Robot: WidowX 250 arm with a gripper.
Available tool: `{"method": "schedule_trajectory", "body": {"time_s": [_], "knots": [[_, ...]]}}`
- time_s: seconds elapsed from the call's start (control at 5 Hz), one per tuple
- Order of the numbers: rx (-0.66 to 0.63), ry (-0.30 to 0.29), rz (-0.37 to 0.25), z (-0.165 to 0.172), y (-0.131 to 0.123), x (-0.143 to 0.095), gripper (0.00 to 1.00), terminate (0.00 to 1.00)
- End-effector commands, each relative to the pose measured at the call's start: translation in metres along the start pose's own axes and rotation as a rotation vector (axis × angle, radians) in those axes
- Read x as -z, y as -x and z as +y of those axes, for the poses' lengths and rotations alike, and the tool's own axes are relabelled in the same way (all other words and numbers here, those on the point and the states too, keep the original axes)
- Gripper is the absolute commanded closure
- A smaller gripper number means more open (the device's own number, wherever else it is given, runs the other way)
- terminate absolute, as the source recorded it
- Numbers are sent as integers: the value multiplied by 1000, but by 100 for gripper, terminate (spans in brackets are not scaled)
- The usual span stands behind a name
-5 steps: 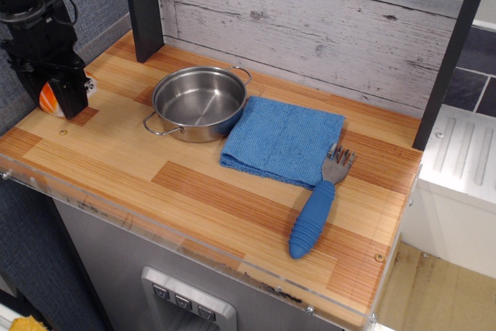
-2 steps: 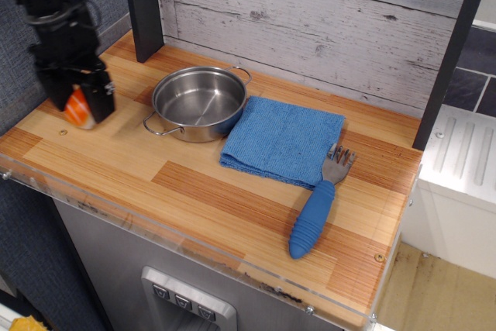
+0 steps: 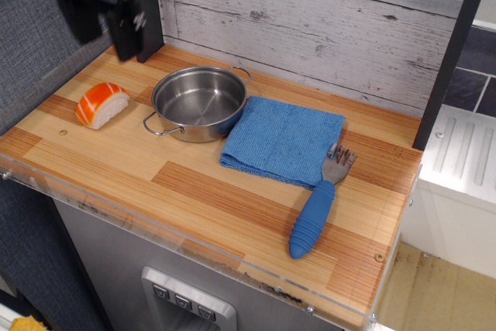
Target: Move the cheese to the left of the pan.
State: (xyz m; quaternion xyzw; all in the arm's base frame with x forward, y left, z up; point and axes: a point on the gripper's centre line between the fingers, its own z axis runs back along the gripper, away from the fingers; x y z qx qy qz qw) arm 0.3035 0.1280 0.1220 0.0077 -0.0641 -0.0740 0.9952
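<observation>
The cheese (image 3: 101, 104), an orange block with white stripes over a white base, lies on the wooden counter to the left of the pan, a small gap between them. The pan (image 3: 199, 101) is a small shiny steel pot with two wire loop handles and is empty. My gripper (image 3: 101, 9) is raised at the upper left, well above the cheese and apart from it. It is blurred, with nothing visibly held, and I cannot tell how its jaws stand.
A blue folded cloth (image 3: 283, 139) lies right of the pan. A blue-handled fork (image 3: 318, 208) lies at the cloth's right front corner. A dark post (image 3: 144, 7) stands at the back left. The counter's front edge has a clear plastic lip (image 3: 194, 245).
My gripper held the cheese at the left of the counter, then let it go and rose up and back. The cheese now lies free on the counter left of the pan.
</observation>
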Motion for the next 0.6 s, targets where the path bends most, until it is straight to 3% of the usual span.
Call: {"method": "schedule_trajectory", "body": {"time_s": [0.0, 0.2, 0.4], "knots": [[-46, 15, -13, -33, -3, -14, 0, 0], [-41, 40, -4, -38, 0, -16, 0, 0], [-41, 40, -4, -38, 0, -16, 0, 100]]}}
